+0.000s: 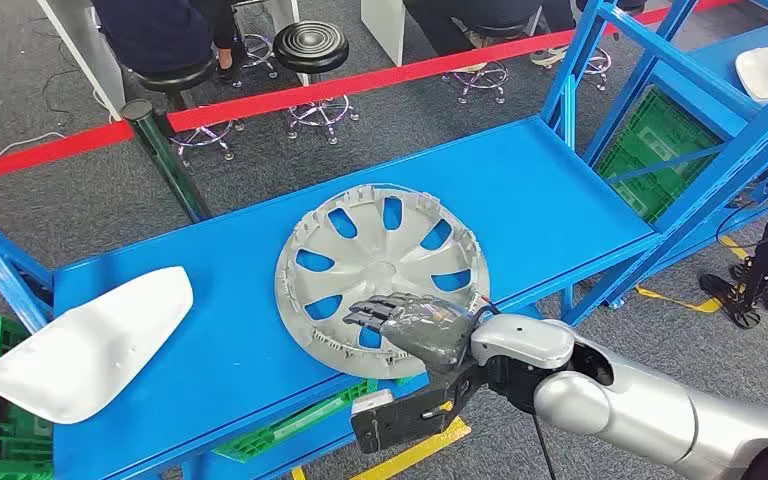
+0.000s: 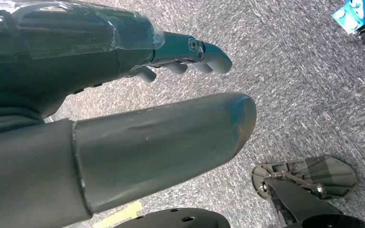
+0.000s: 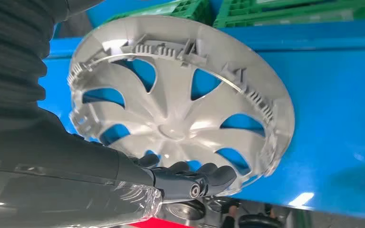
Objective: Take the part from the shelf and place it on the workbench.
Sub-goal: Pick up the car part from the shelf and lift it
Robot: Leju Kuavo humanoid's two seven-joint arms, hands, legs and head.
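Head view: right robot hand (image 1: 410, 325), fingers together, hovers above the hubcap (image 1: 380, 275) at the bench's (image 1: 560, 190) near edge, gripping nothing; lift straight up without dragging it off.

The wheel cover (image 1: 382, 275) is lying flat near the middle of the workbench (image 1: 550, 190), with the right hand (image 1: 410, 325) hovering above it. A curved panel (image 1: 90, 345) is sitting at the bench's left end, overhanging the edge. Behind the bench, stools (image 1: 312, 50) are standing beyond a barrier tape (image 1: 290, 95), and crates (image 1: 650, 150) are sitting under the shelf at right.
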